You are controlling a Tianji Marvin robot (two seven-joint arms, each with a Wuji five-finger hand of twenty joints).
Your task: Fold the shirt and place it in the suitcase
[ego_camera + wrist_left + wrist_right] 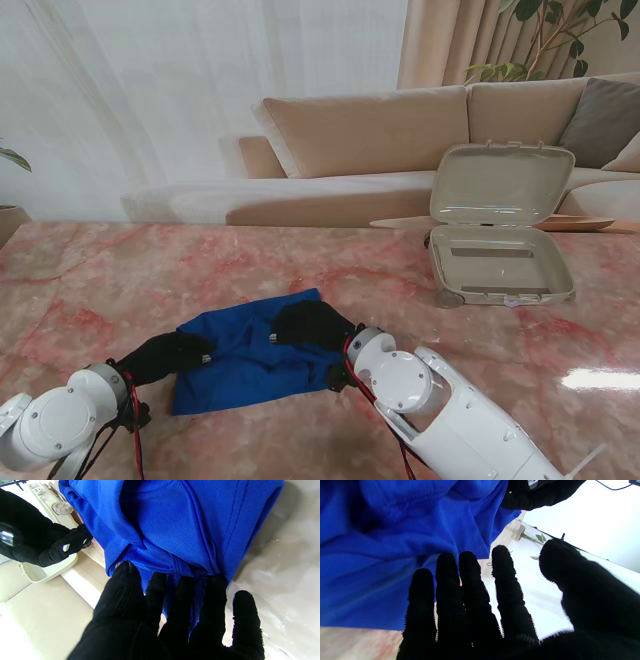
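Crumpled blue shirt (250,360), open suitcase (500,265)

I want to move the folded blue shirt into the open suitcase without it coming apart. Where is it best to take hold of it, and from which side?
Probably at its two short ends, both hands together. The blue shirt lies as a flat bundle; the left hand is at its left end, the right hand on its right part. Sliding fingers under each end should keep the layers together on the way to the suitcase.
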